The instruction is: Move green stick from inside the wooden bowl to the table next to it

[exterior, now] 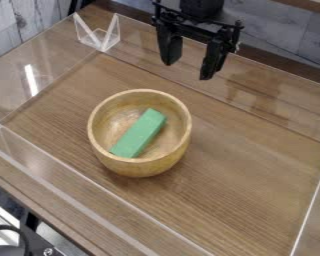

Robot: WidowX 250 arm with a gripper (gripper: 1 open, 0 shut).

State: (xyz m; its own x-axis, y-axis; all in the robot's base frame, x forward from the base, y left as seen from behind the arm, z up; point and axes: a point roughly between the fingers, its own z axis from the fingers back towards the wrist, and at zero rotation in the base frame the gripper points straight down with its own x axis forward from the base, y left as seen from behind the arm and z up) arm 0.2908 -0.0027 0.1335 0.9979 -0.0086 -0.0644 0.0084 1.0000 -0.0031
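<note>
One green stick (140,134) leans inside the wooden bowl (183,145), its upper end toward one o'clock and its lower end toward seven. The tool (194,66) hangs at the bowl's one o'clock, above the table (243,160), its fingers spread wide with nothing between them. The stick lies near the bowl's thick wall, so a descending finger could strike the rim and tip or push the bowl; a grip misaligned with the stick's slant might let it slip back in.

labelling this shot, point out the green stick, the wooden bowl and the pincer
green stick (140,134): camera view, middle of its top face
wooden bowl (184,127): camera view, right side of its rim
pincer (194,63): camera view, midway between its two fingertips
</note>
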